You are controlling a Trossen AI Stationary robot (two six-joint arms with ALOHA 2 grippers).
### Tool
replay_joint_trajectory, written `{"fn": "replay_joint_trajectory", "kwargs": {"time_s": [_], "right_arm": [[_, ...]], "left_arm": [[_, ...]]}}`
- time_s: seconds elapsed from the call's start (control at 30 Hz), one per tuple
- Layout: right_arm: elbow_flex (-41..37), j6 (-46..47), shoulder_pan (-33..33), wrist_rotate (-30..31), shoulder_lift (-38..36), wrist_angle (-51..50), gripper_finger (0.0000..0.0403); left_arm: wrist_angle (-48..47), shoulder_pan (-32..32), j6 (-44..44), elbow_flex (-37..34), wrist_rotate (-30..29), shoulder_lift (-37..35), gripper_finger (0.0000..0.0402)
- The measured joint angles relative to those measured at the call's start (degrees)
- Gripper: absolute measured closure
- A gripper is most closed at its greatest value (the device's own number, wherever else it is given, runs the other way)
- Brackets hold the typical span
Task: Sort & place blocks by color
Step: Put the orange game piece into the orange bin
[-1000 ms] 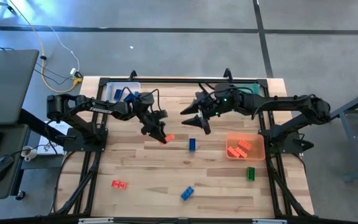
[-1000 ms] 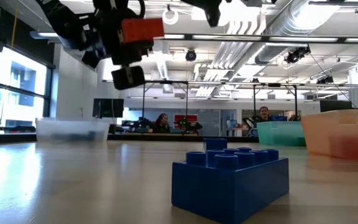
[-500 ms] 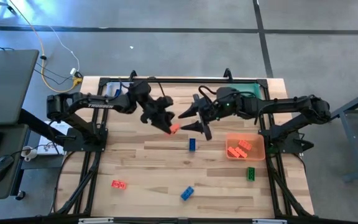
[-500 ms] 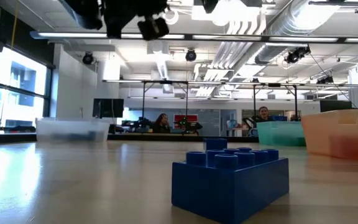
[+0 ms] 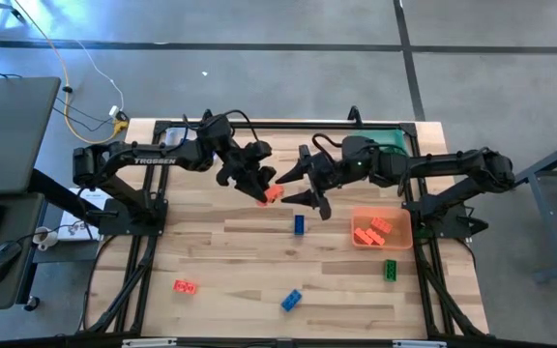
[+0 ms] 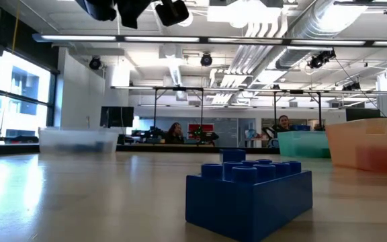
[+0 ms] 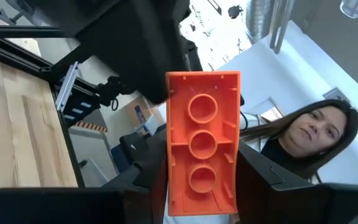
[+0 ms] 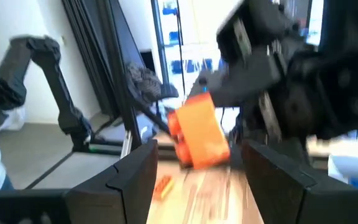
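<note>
Above the pale wood-plank worktop (image 5: 211,261), my left gripper (image 5: 264,189) pinches a glossy orange brick (image 5: 273,193), hollow tubed underside showing, between my right gripper's (image 5: 296,186) spread fingers; office ceiling ducts beyond

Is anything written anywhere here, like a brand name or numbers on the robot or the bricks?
"TROSSEN": white lettering on the left arm in the high view.
The red-orange block held in the left gripper shows no lettering.
Signs in the room behind the table are too small to read.
</note>
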Motion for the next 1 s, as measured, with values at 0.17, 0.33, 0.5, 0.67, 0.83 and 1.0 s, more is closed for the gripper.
{"fn": "replay_joint_trajectory", "kwargs": {"time_s": [0.17, 0.33, 0.5, 0.67, 0.83, 1.0], "right_arm": [[0.0, -0.8, 0.4, 0.0, 0.0, 3.8, 0.0183], [0.0, -0.6, 0.4, 0.1, 0.3, 3.5, 0.0183], [0.0, -0.4, 0.4, 0.0, 0.9, 2.9, 0.0183], [0.0, 0.1, 0.4, 0.0, 1.2, 0.3, 0.0183], [0.0, 0.3, 0.7, 0.0, 1.2, 0.5, 0.0186], [0.0, 0.3, 0.8, -0.7, 1.4, 0.1, 0.0238]], "left_arm": [[0.0, -0.4, 0.1, 0.0, -1.5, 0.0, 0.0291], [0.0, -0.4, 0.1, 0.1, -4.4, 1.4, 0.0291], [0.0, -0.8, 0.1, 0.1, -4.6, 3.1, 0.0291], [0.6, -1.1, 0.1, 0.1, -3.4, 3.3, 0.0291], [0.6, -1.1, 0.1, 0.1, -3.1, 3.2, 0.0291], [0.7, -1.3, 0.1, 0.1, -3.1, 3.2, 0.0291]]}}
